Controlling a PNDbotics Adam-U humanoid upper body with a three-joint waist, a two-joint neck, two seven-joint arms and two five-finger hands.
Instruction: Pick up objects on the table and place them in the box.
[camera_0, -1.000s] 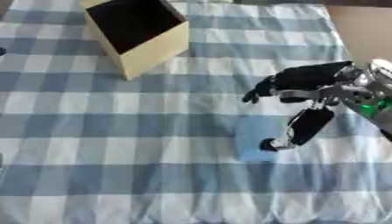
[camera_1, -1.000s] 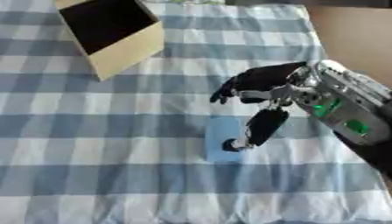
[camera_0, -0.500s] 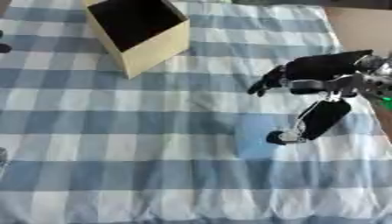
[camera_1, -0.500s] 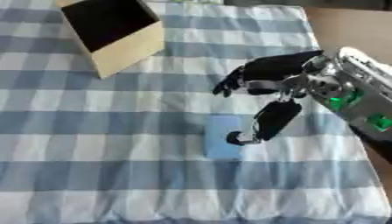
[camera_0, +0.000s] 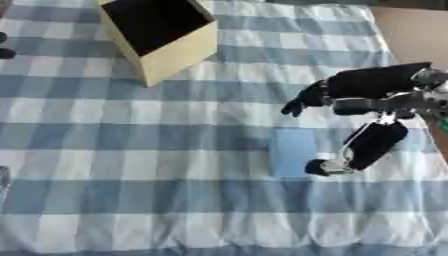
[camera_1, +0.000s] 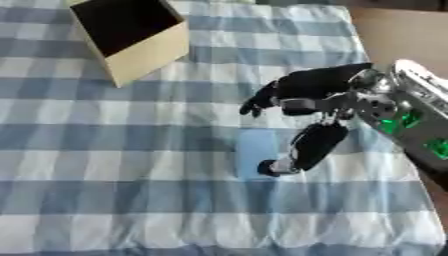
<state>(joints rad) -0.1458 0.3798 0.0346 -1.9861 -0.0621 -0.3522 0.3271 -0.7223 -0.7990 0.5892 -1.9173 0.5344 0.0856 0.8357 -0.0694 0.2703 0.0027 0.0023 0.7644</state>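
Left eye view: the right hand (camera_0: 372, 95) hovers over the checked bench (camera_0: 131, 150), fingers (camera_0: 302, 102) spread and released, thumb tip down just beside the right edge of a pale blue pad (camera_0: 293, 151). The pad lies flat on the cloth, well apart from the box (camera_0: 162, 35).

Right eye view: the pad (camera_1: 256, 152) runs long axis away from the robot, short ends near and far. It looks thin; a pinch could skid it or bunch cloth. Left hand unseen.

My right hand (camera_1: 319, 90) is blurred, the box (camera_0: 162, 36) runs off the top edge, and the pale blue object (camera_0: 293, 152) is indistinct.
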